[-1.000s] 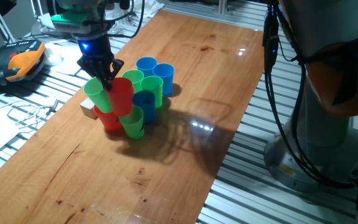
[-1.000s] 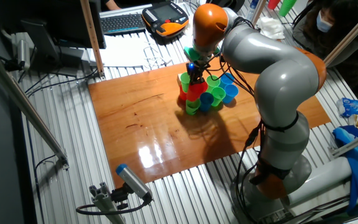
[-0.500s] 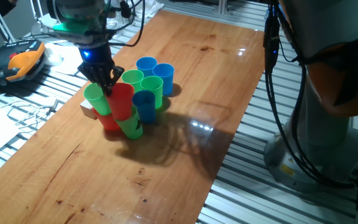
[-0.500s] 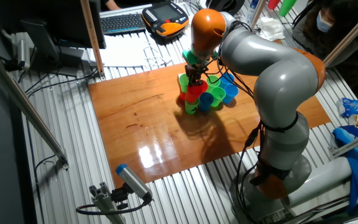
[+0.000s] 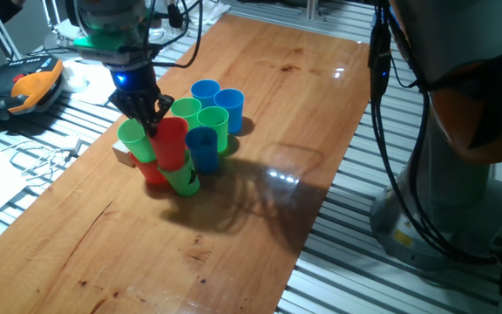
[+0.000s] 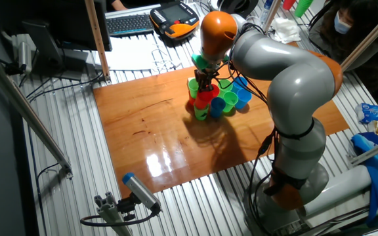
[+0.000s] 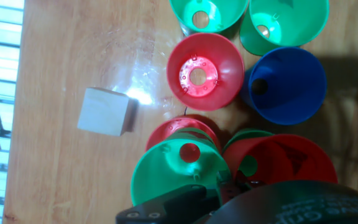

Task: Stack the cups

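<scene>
The gripper pinched together the rims of a green cup and a red cup, above the clustered cups on the counter.

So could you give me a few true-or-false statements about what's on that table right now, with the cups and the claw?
1. The cups come in red, green and blue. True.
2. A small pale wooden cube lies beside the cluster of cups. True.
3. The claw is far from the cups, over bare table. False: it is right at the cluster, at a green cup and a red cup.
4. All the cups lie on their sides. False: in the hand view several stand upright, mouths open towards the camera.
5. Two blue cups stand at the cluster's far end from the cube. True.
</scene>
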